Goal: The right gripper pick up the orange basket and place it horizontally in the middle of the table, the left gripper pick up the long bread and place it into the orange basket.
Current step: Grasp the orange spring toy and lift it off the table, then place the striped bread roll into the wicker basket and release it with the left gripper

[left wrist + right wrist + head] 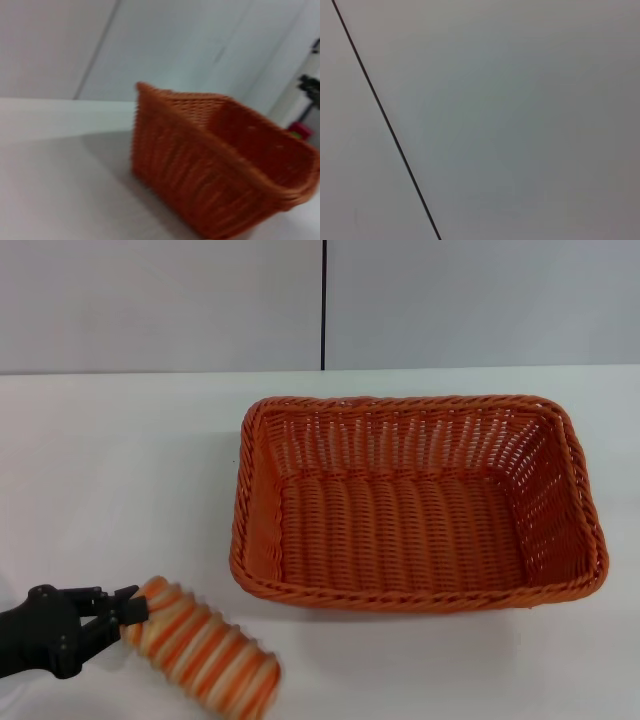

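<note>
The orange basket sits lengthwise across the white table, right of centre, and holds nothing. At the lower left my left gripper is shut on one end of the long bread, a ridged loaf striped orange and cream that angles toward the near edge. Bread and gripper are to the left of the basket's near-left corner and closer to me. The left wrist view shows the basket from the side, without the bread or the fingers. My right gripper is out of view.
A grey wall with a dark vertical seam stands behind the table. The right wrist view shows only that wall and the seam. Bare tabletop lies left of the basket.
</note>
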`<state>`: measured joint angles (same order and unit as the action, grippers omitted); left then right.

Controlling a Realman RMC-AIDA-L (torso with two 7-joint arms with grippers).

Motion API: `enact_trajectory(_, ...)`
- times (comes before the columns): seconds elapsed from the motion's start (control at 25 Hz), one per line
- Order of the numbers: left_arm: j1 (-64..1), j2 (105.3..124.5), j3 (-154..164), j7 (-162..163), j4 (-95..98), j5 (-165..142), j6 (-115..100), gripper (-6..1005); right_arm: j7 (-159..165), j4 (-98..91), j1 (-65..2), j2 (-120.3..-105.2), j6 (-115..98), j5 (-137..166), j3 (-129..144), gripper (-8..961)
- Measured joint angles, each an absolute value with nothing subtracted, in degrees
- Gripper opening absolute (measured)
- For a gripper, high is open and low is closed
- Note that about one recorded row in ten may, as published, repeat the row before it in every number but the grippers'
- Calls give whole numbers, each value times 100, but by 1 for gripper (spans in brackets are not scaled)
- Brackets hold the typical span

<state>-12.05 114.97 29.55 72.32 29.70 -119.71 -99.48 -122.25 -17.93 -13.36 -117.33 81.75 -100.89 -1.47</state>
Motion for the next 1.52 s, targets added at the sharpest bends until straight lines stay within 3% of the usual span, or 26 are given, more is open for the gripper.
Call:
enact_trajectory(0.12, -1410, 11312, 2974, 7510, 2961, -12110, -10629, 139, -12225, -1793, -1341, -11734, 8175, -10089, -151, 454)
enact_trajectory(0.56, -1960, 11214, 2681, 7740, 2488, -11552, -11459, 128, -12225, -1793, -1351, -11743, 8181, -10090, -151, 453)
enact_trajectory(0.76, -2444, 11465, 2632, 7782, 2253, -11112, -11270, 116, -12225, -1793, -1396, -11744, 8167, -10089, -140, 454)
enact_trajectory(0.8, -2728, 11708, 2503, 7794, 2215, -10978, -10887, 113, -12225, -1789, -1414, -11745, 8160, -10090, -131, 454)
enact_trajectory(0.88, -2904, 11809, 2440, 7701, 2062, -10896, -10520, 112, -12225, -1775, -1419, -11746, 8158, -10090, -127, 453)
enact_trajectory(1.04, -3283, 11827, 2436, 7232, 1326, -10843, -9929, 111, -12237, -1690, -1394, -11743, 8155, -10088, -136, 454)
enact_trajectory(1.44, -3181, 11844, 2333, 6503, 977, -10563, -9908, 108, -12236, -1687, -1423, -11724, 8115, -10054, -117, 454)
enact_trajectory(1.52, -3116, 11844, 2333, 6497, 975, -10474, -9948, 187, -12236, -1687, -1438, -11724, 8112, -10052, -108, 453)
